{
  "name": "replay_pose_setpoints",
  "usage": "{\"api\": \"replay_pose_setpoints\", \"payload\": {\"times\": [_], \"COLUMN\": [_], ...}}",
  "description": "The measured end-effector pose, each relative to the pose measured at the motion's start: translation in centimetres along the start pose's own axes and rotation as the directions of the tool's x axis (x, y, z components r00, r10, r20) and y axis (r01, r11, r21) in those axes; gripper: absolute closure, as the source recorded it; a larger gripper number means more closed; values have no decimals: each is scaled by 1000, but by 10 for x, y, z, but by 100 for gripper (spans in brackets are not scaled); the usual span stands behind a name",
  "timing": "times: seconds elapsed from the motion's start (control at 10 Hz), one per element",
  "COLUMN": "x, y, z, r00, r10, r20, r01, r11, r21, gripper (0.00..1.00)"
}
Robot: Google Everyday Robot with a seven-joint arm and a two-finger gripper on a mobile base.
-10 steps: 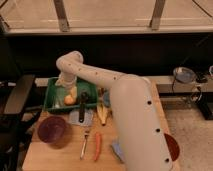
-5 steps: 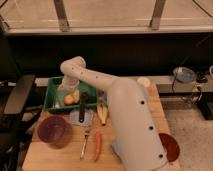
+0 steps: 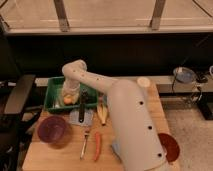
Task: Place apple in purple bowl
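Note:
The apple [image 3: 67, 100] is a small yellow-orange fruit lying in the green tray [image 3: 52, 102] at the table's back left. My gripper [image 3: 68, 95] reaches down into the tray and is right over the apple, hiding its top. The purple bowl [image 3: 52, 131] stands empty on the wooden table in front of the tray, near the left edge.
A black-handled utensil [image 3: 81, 102] leans from the tray onto a grey mat [image 3: 80, 118]. A banana [image 3: 102, 114], a fork [image 3: 85, 143] and an orange-red carrot [image 3: 97, 146] lie mid-table. An orange-red bowl [image 3: 170, 146] shows at the right, behind my arm. A black chair [image 3: 15, 102] stands at the left.
My arm has lowered into the green tray, bringing the gripper down onto the apple. The apple and the bowls have not moved.

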Motion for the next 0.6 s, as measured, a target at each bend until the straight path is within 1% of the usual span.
{"api": "replay_pose_setpoints", "payload": {"times": [0.1, 0.2, 0.3, 0.4, 0.5, 0.6], "x": [-2, -6, -10, -13, -19, -28], "y": [2, -1, -2, -4, -6, -8], "z": [-3, -8, -20, -36, -56, -75], "r00": [1000, 1000, 999, 998, 995, 990], "r10": [-10, -22, -38, -57, -88, -133], "r20": [-1, -6, -16, -28, -42, -53], "r01": [10, 22, 39, 58, 90, 137], "r11": [1000, 1000, 999, 997, 994, 988], "r21": [3, 12, 25, 42, 57, 66], "gripper": [71, 79, 89, 97, 100, 100]}}
